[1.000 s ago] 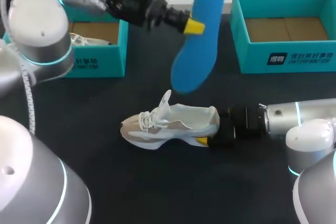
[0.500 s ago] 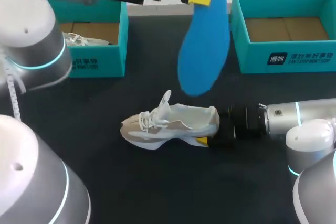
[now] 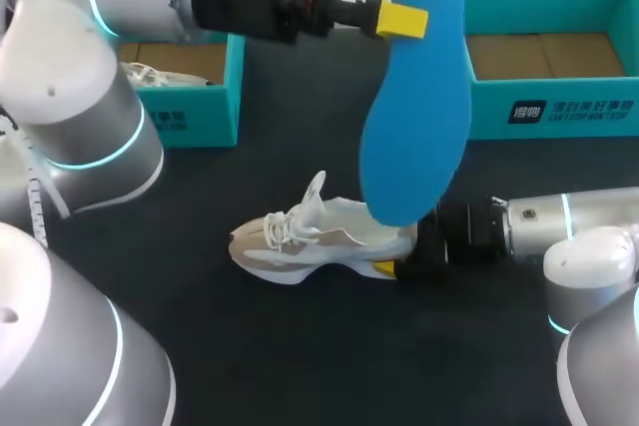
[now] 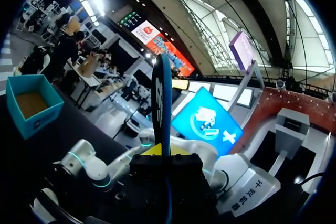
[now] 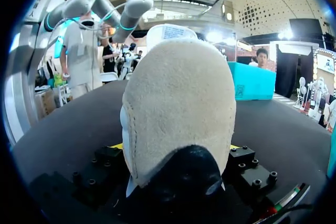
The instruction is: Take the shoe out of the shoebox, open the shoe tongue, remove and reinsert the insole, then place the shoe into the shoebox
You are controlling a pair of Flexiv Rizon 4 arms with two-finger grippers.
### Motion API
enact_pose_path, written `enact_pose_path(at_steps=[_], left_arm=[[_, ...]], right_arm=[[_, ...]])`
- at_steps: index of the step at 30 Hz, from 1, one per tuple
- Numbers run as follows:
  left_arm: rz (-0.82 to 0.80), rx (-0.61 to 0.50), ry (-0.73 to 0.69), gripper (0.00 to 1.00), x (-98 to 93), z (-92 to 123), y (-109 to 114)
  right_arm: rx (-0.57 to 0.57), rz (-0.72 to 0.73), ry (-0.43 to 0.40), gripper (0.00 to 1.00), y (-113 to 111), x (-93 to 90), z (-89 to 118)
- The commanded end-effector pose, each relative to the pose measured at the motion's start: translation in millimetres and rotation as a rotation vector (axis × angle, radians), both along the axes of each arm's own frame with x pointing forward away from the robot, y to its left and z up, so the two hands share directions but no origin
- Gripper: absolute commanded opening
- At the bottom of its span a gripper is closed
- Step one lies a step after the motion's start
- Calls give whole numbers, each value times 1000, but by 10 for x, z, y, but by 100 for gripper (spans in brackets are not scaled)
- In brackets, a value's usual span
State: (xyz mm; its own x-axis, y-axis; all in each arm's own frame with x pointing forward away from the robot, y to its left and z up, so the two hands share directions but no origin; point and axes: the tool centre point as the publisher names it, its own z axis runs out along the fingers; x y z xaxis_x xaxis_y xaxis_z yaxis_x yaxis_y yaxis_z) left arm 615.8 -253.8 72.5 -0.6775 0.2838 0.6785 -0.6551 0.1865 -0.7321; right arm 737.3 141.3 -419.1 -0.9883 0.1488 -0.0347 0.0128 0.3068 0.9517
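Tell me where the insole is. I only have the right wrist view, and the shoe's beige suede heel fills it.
Observer: The long blue foam insole hangs upright from the left hand, above the table.
Operator: Give me its lower end.
Observer: In the head view it overlaps the heel opening of the white and beige lace-up sneaker. It is not inside.
Operator: Check the grip.
Observer: In the left wrist view the insole stands edge-on, clamped in that hand from both sides.
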Motion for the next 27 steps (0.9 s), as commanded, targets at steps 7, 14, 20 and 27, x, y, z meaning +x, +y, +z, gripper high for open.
enact_pose_path(at_steps=[7, 14, 20, 27], left_arm=[[12, -24, 29, 0, -222, -45, 192], [14, -15, 38, 0, -303, -37, 245], [20, -10, 47, 0, -307, -104, 240], [24, -7, 48, 0, -304, -113, 236]], right_arm=[[-3, -2, 0, 0, 4, -1, -27], [-3, -2, 0, 0, 4, -1, -27], [-3, -2, 0, 0, 4, -1, -27], [-3, -2, 0, 0, 4, -1, -27]])
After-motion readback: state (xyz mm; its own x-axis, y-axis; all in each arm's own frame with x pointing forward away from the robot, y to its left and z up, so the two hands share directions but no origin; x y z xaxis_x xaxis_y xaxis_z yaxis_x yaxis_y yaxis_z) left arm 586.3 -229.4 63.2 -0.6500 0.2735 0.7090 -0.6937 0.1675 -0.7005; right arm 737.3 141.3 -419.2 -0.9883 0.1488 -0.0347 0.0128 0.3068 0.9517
